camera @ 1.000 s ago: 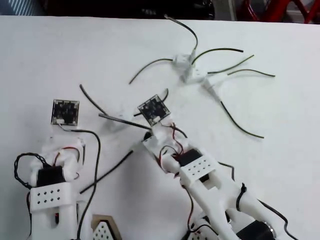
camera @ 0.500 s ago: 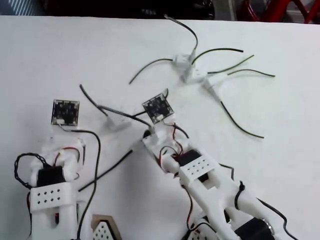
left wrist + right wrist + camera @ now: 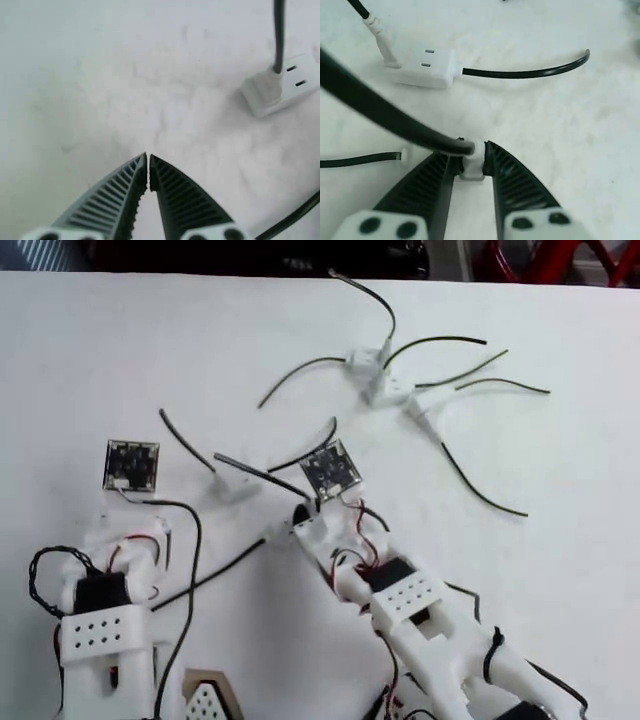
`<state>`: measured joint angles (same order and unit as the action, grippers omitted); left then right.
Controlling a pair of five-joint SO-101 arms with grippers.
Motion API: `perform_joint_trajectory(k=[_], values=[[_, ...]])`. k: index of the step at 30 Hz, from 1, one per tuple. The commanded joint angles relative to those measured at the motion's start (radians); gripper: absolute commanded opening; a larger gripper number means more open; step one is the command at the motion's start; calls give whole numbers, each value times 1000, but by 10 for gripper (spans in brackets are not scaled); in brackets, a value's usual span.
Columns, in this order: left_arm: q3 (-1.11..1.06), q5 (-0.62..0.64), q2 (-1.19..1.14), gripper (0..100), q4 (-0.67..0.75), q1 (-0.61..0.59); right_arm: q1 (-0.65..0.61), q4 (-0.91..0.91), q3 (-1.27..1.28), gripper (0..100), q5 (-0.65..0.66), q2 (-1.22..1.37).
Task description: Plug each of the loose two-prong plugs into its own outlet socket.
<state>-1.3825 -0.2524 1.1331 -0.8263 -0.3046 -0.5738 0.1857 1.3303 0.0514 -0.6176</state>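
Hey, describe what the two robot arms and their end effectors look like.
The left arm and right arm are white printed shells with black motors, loose red and black wires, and a plate dotted with holes. Each carries a small black square board. The left end effector and right end effector have dark grey tapered fingers with ribbed faces.
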Motion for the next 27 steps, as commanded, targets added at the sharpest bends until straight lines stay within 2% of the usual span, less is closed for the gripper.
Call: perform_joint_trajectory(k=[1,9,19,22,27], values=[[6,0,21,35,21,-5,-16,-18,11,16,-5,-27],[6,0,21,35,21,-5,-47,-280,81,16,6,99],[6,0,21,35,21,-5,-45,-305,77,16,66,171],[6,0,21,35,21,-5,-48,-236,49,16,68,168],[6,0,21,35,21,-5,-48,81,-100,16,64,176]])
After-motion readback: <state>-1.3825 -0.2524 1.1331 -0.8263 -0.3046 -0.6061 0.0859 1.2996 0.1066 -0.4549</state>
